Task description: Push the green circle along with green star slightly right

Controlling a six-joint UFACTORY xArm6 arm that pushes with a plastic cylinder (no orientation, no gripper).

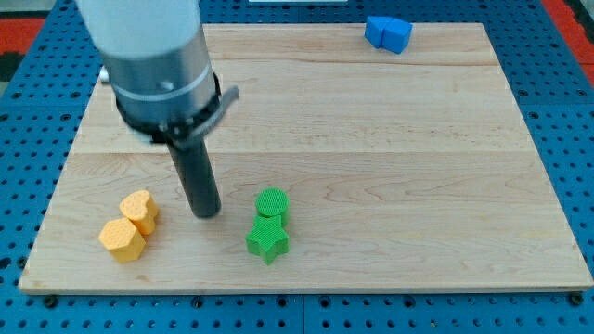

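Your tip sits low and left of centre in the frame, just left of the green circle and apart from it. The tool is a plain rod with nothing to spread or pinch; it holds nothing.

The green circle touches the green star, which lies just below it, near the board's bottom edge. Together they form a pair whose long axis runs roughly top to bottom.

To shift both, you would do well to push rightward at the seam between them, slowly, so neither slips away. The two yellow blocks at lower left stay out of the path.
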